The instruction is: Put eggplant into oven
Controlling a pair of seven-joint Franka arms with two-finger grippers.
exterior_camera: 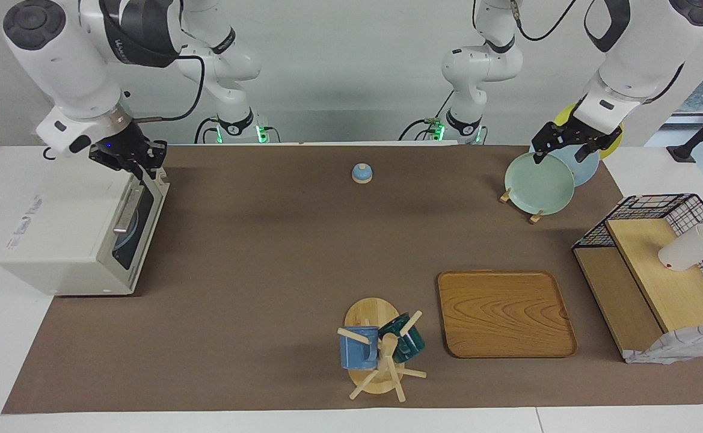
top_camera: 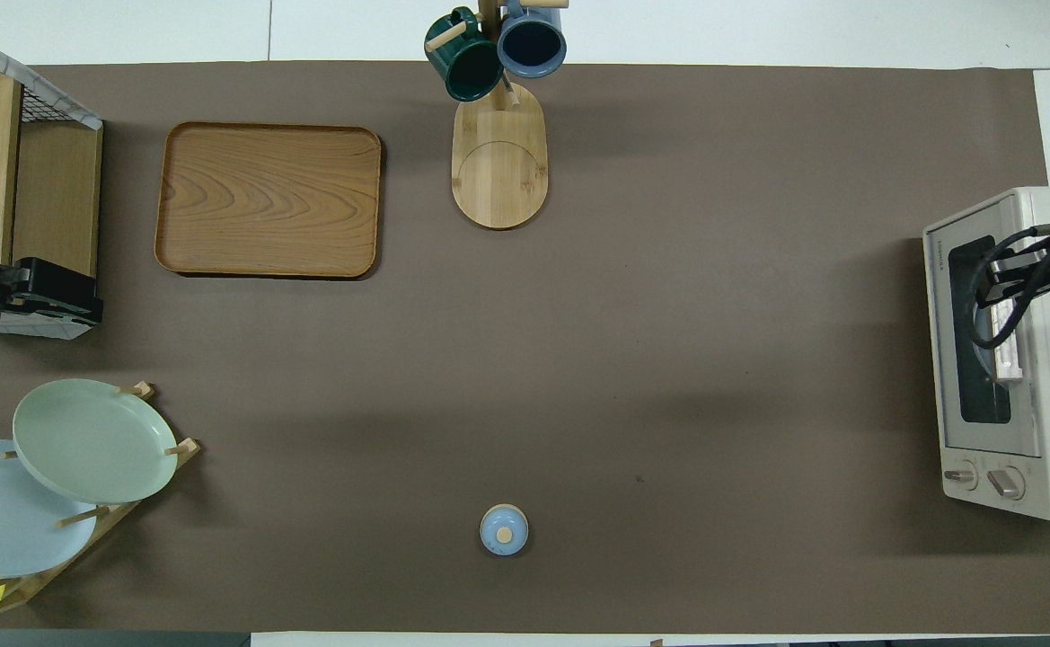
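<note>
The boxy cream-white toaster oven [exterior_camera: 80, 240] with its dark glass door [top_camera: 978, 332] shut stands at the right arm's end of the brown table mat [exterior_camera: 279, 240]. The eggplant cannot be seen in either view. The right gripper [exterior_camera: 138, 161] hovers over the oven's top edge nearest the robots, just above the metal bar handle [exterior_camera: 126, 210]; whether it is released or clenched cannot be told. The left gripper [exterior_camera: 564, 144] waits over the pale green plate [exterior_camera: 539, 183] in the wooden rack, its grip fully open.
</note>
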